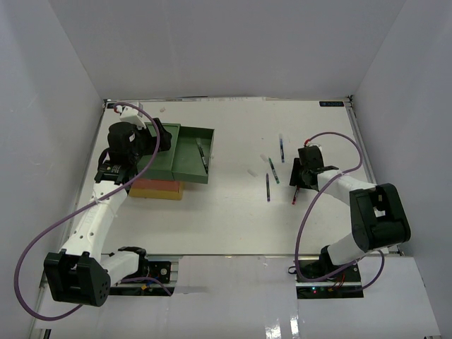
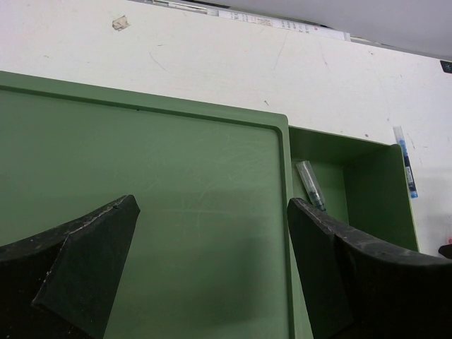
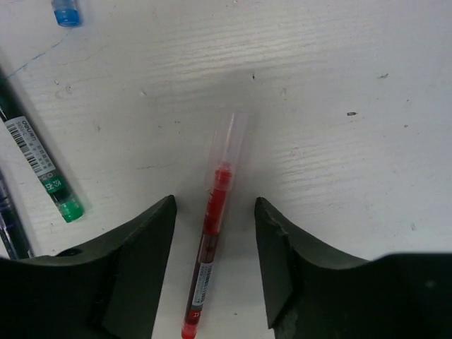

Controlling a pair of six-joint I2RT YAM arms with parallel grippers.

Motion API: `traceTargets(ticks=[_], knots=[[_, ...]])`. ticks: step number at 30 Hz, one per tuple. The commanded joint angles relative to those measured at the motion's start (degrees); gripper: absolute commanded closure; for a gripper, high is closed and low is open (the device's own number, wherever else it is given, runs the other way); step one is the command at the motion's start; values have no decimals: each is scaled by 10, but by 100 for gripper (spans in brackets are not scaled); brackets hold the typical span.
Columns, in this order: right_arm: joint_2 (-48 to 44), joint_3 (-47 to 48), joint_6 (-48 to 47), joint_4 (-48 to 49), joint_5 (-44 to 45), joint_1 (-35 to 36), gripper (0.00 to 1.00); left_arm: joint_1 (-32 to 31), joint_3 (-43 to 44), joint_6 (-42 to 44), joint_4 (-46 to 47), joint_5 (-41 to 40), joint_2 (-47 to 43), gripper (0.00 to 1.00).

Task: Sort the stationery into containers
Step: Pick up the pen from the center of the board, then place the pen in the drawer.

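My right pincer stands apart, one finger on each side of the red pen, with a small gap on both sides, so nothing is clamped. This pen lies on the white surface at the lower centre of the frame. At the left edge lies a green-capped pen, and a blue cap shows in the upper left corner. My left pincer is wide apart above the flat top of the green tier. Its drawer stands pulled out at the right of the frame, with one thin pen inside.
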Motion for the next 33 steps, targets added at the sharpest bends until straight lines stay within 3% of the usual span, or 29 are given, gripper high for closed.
traceTargets(ticks=[1, 8, 13, 17, 22, 28, 33], knots=[[7, -10, 11, 23, -1, -3, 48, -2, 0, -2, -1, 7, -4, 2], [1, -24, 11, 27, 3, -3, 78, -2, 0, -1, -1, 5, -5, 2], [-40, -16, 6, 22, -11, -3, 88, -2, 0, -3, -1, 8, -3, 2], [-96, 26, 4, 9, -49, 9, 88, -2, 0, -3, -1, 8, -2, 2], [-126, 133, 22, 12, -71, 90, 88, -2, 0, -2, -1, 8, -2, 2], [-78, 247, 77, 93, -92, 215, 86, -2, 0, -3, -1, 5, -1, 2], [16, 358, 109, 142, -100, 305, 85, -2, -2, -3, 0, 6, 0, 2]])
